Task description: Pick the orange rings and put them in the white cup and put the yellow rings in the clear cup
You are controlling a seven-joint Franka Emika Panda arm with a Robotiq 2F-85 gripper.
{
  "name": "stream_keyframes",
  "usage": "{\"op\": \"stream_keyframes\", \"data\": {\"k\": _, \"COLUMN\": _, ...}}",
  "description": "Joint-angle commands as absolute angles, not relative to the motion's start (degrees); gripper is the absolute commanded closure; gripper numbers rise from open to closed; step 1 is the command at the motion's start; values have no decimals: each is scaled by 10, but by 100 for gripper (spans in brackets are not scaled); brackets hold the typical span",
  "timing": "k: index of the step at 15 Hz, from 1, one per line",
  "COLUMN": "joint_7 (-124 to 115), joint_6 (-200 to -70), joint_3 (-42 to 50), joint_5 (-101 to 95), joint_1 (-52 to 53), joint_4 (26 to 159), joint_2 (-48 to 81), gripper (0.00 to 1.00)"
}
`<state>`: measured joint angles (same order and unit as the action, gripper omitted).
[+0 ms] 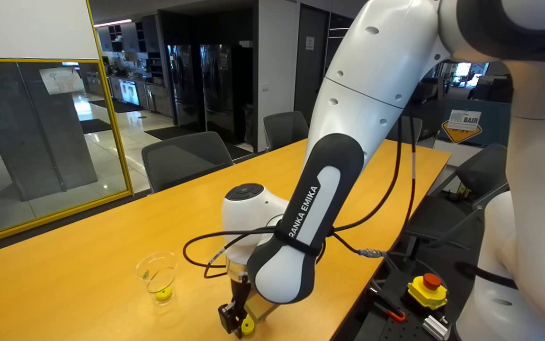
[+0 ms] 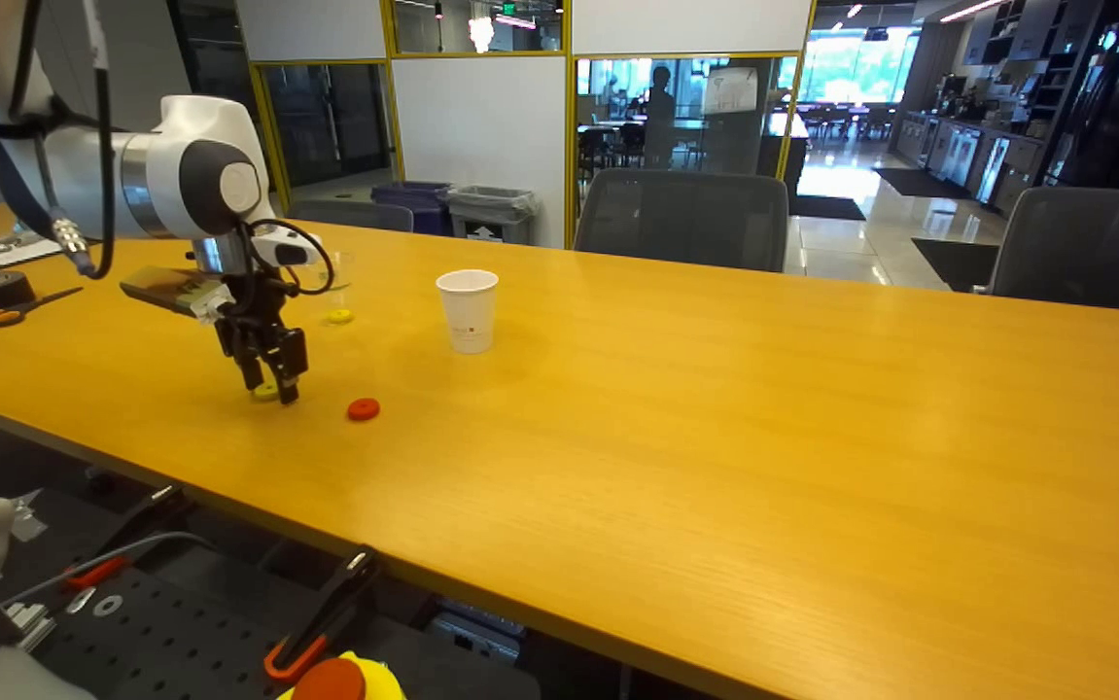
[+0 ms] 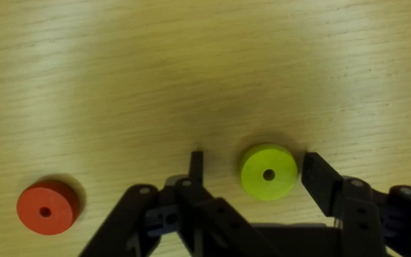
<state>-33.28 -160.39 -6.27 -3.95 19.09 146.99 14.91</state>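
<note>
A long wooden table (image 2: 763,437) spans the scene; over it a white robot arm (image 1: 376,57) bends down, wrist low, so that the gripper (image 3: 253,167) points at the tabletop; its jaws stand well apart and hold nothing; in an exterior view the white cup (image 2: 470,313) stands upright, its contents hidden by the opaque wall; the clear cup (image 1: 156,274) is upright too, mouth upward, presumably so that pieces can be dropped in from above; a yellow ring (image 1: 163,294) shows at its bottom, so part of the yellow sorting looks done. The wrist view shows a second yellow ring (image 3: 269,164) flat on the table between the jaws, probably straddled so that closing would pinch its rim; it lies off-centre, just beside one finger (image 3: 317,182) and farther from its partner, so the nearer one may nudge it inward before both grip; whether the tips touch the tabletop I cannot tell. An orange ring (image 3: 44,200) lies flat near the gripper but outside the jaws, apparently waiting its turn for the white cup.
</note>
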Motion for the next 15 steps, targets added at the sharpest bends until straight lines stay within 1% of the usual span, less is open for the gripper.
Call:
{"op": "stream_keyframes", "data": {"k": 1, "joint_7": -335, "joint_6": -1611, "joint_3": -52, "joint_5": -46, "joint_1": 202, "joint_4": 1459, "joint_2": 155, "gripper": 58}}
{"op": "stream_keyframes", "data": {"k": 3, "joint_7": -335, "joint_6": -1610, "joint_3": -52, "joint_5": -46, "joint_1": 202, "joint_4": 1459, "joint_2": 155, "gripper": 71}}
{"op": "stream_keyframes", "data": {"k": 4, "joint_7": -335, "joint_6": -1610, "joint_3": -52, "joint_5": -47, "joint_1": 202, "joint_4": 1458, "joint_2": 155, "gripper": 80}}
{"op": "stream_keyframes", "data": {"k": 5, "joint_7": -335, "joint_6": -1607, "joint_3": -51, "joint_5": -47, "joint_1": 202, "joint_4": 1457, "joint_2": 154, "gripper": 83}}
{"op": "stream_keyframes", "data": {"k": 10, "joint_7": -343, "joint_6": -1575, "joint_3": -35, "joint_5": -67, "joint_1": 206, "joint_4": 1437, "joint_2": 126, "gripper": 83}}
{"op": "stream_keyframes", "data": {"k": 15, "joint_7": -356, "joint_6": -1501, "joint_3": -26, "joint_5": -128, "joint_1": 204, "joint_4": 1346, "joint_2": 112, "gripper": 83}}
